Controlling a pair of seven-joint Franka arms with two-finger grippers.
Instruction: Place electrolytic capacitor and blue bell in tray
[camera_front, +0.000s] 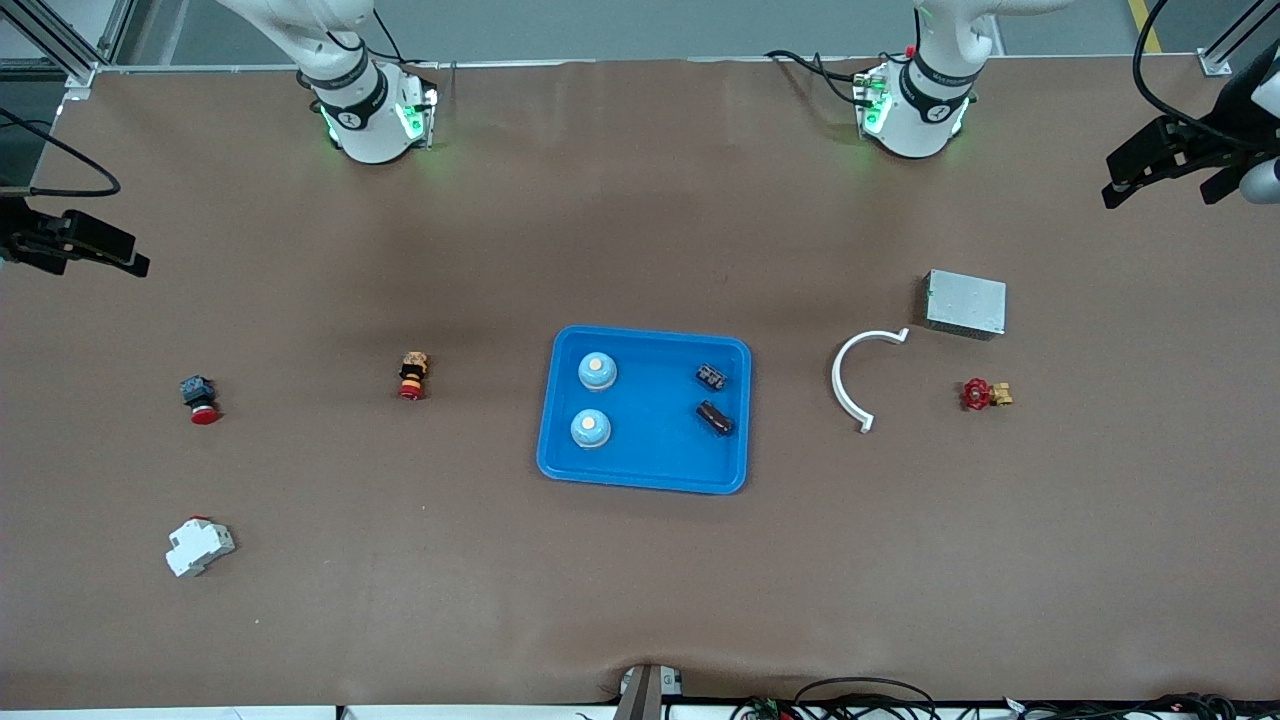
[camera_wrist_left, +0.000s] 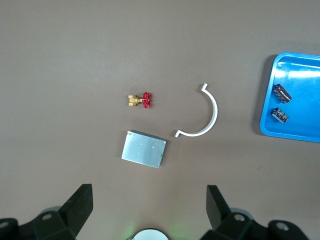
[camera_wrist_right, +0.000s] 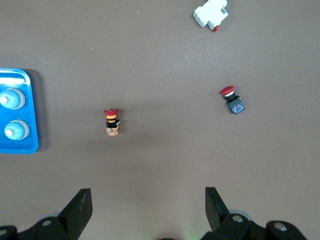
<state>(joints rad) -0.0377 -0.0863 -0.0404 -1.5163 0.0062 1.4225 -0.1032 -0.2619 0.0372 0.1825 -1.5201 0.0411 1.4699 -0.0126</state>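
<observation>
Setting: a robotics lab or test bench, not a home.
Counter (camera_front: 640, 600): one wide brown mat, edge to edge.
Arms: two white robot bases (camera_front: 375, 110) bolted along the top of the frame, green status lights glowing.
Frame: aluminium rails (camera_front: 60, 45) in the upper corners.
Wiring: loose black cables (camera_front: 860, 695) along the bottom edge.
Parts: industrial pushbuttons (camera_front: 200, 398), a breaker (camera_front: 198, 547), a valve (camera_front: 985, 394).

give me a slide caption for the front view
Two bells and two capacitors lie in the blue tray.
</observation>
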